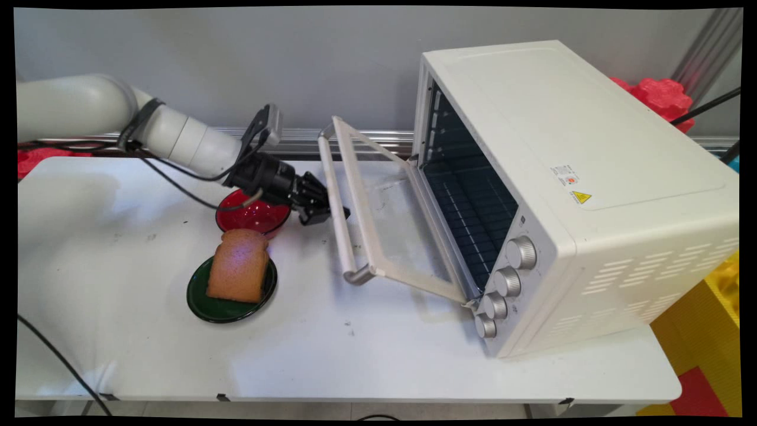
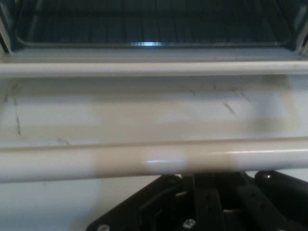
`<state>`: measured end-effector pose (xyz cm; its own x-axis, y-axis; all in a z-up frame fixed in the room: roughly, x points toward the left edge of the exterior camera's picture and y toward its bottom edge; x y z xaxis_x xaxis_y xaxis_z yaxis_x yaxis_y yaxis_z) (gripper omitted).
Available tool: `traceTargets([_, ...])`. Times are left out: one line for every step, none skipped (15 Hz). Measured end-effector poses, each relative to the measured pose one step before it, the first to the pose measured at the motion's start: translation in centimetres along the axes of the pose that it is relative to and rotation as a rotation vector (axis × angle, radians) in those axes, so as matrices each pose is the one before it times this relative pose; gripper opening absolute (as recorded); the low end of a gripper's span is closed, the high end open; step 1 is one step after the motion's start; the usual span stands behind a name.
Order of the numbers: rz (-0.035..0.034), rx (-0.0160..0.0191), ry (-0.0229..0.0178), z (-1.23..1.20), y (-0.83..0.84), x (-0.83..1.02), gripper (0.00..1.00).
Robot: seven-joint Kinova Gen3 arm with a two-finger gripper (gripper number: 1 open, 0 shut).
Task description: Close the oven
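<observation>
The gripper [image 1: 331, 208] meets the oven [image 1: 568, 189] door's handle [image 1: 336, 201]; whether it is clenched cannot be told. The door [image 1: 393, 219] hangs half-open toward the table's left (bar running near-to-far). Left of the gripper sit a red bowl [image 1: 251, 216] and toast [image 1: 238, 265] on a green plate [image 1: 227, 307]; bare table [image 1: 355, 355] lies nearer.

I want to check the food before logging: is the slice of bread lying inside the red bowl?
No. The slice of bread lies on the green plate, while the red bowl stands behind it.
</observation>
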<state>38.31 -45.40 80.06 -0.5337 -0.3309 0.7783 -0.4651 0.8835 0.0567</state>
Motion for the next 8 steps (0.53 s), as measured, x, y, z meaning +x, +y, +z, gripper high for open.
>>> traceTargets([-0.00107,0.00159,0.00676,-0.024,-0.075,0.722,0.00])
traceTargets([-0.00110,0.00131,0.00675,-0.037,-0.069,0.729,0.00])
traceTargets([-0.00123,0.00082,0.00608,-0.021,-0.049,0.602,0.00])
traceTargets([-0.00041,0.00001,0.00666,-0.033,-0.026,0.727,0.00])
traceTargets([0.00049,-0.00110,0.00767,-0.015,-0.037,0.827,0.00])
traceTargets([-0.00002,-0.00120,0.00612,-0.033,-0.008,0.634,0.00])
traceTargets([-0.00030,-0.00060,0.00756,-0.072,-0.003,0.725,0.00])
traceTargets([0.00001,-0.00076,0.00767,-0.038,-0.017,0.727,0.00])
